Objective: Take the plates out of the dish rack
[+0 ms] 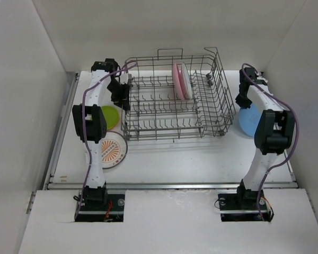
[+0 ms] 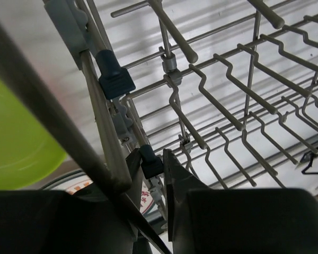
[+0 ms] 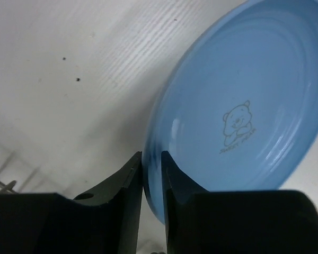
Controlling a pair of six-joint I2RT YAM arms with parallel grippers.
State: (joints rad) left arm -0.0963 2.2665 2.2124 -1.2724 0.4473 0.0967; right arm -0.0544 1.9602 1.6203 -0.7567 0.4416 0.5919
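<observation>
The grey wire dish rack (image 1: 164,114) stands mid-table with a pink plate (image 1: 176,80) and a white plate (image 1: 185,80) upright in its back right rows. My left gripper (image 1: 120,95) is at the rack's left side. In the left wrist view it (image 2: 151,169) is closed on a dark blue clip of the rack's side rail (image 2: 103,124). My right gripper (image 1: 245,100) is right of the rack, shut on the rim of a blue plate (image 1: 246,121). The right wrist view shows the gripper (image 3: 152,169) pinching this bear-printed plate (image 3: 244,106), tilted low over the table.
A lime green plate (image 1: 111,116) lies left of the rack, also in the left wrist view (image 2: 16,137). A white plate with an orange pattern (image 1: 114,151) lies in front of it, partly under my left arm. White walls enclose the table.
</observation>
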